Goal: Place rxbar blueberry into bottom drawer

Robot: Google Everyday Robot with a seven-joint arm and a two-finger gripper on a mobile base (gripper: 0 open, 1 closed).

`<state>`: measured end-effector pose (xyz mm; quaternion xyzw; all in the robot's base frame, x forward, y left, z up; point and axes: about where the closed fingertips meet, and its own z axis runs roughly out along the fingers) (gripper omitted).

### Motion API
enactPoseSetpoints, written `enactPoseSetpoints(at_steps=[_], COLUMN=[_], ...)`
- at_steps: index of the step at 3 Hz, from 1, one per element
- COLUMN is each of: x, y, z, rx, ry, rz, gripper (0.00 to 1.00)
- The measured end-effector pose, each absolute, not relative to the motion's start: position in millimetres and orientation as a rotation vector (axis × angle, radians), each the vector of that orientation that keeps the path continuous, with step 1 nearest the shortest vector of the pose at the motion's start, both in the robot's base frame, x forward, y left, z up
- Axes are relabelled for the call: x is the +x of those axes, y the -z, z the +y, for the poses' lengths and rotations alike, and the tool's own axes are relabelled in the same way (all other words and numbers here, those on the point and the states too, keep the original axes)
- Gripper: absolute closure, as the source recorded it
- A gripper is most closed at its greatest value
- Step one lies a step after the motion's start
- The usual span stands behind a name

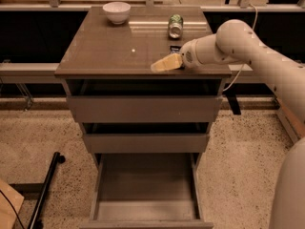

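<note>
The bottom drawer (143, 187) is pulled out below the two upper drawers and its floor is bare. My gripper (165, 63), pale yellow at the tip, hovers low over the right front of the cabinet top (109, 46), pointing left. A small dark flat thing, likely the rxbar blueberry (174, 48), shows just behind the gripper and is mostly hidden by the wrist. I see nothing held in the gripper.
A green soda can (175, 26) lies at the back right of the top and a white bowl (116, 12) stands at the back left. The two upper drawers (143, 109) are slightly ajar. A black pole (45, 190) lies on the floor at the left.
</note>
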<state>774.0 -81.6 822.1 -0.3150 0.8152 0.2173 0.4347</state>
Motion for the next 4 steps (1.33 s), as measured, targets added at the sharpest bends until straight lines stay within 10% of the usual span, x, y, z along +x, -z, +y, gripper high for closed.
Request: enactPoseSetpoints(at_steps=[4], x=[779.0], y=[-819.0], z=[-75.2], rx=[-0.790], ry=[-0.528], rz=[2.038], gripper=[0.89])
